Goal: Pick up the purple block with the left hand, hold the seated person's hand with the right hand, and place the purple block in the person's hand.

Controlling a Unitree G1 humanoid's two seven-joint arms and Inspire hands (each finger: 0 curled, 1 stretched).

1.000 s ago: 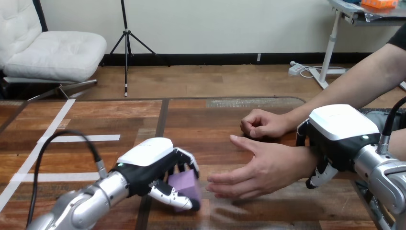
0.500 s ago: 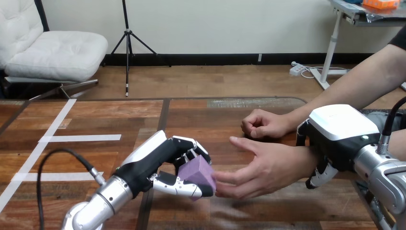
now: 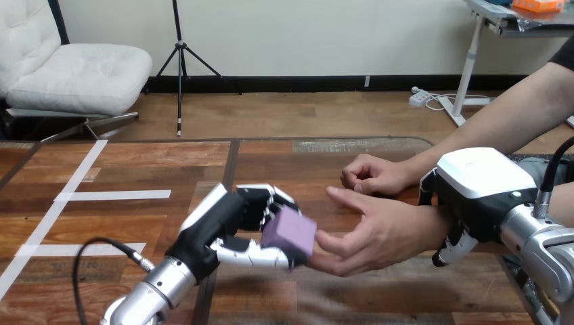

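My left hand [image 3: 230, 227] is shut on the purple block [image 3: 290, 230], pinching it between thumb and fingers above the table. The block touches the fingertips of the person's open hand [image 3: 369, 233], which is held sideways near the table's middle right. My right hand [image 3: 477, 193] is curled round the person's wrist from above, with its fingers hooked under the forearm. The person's other hand [image 3: 372, 175], a loose fist, rests on the table just behind.
The wooden table [image 3: 135, 169] stretches to the left with white tape strips [image 3: 118, 195] on it. The person's forearm [image 3: 501, 122] comes in from the upper right.
My left hand has lifted the purple block and carried it right, from the table's front up to the person's fingertips. My right hand has stayed on the wrist.
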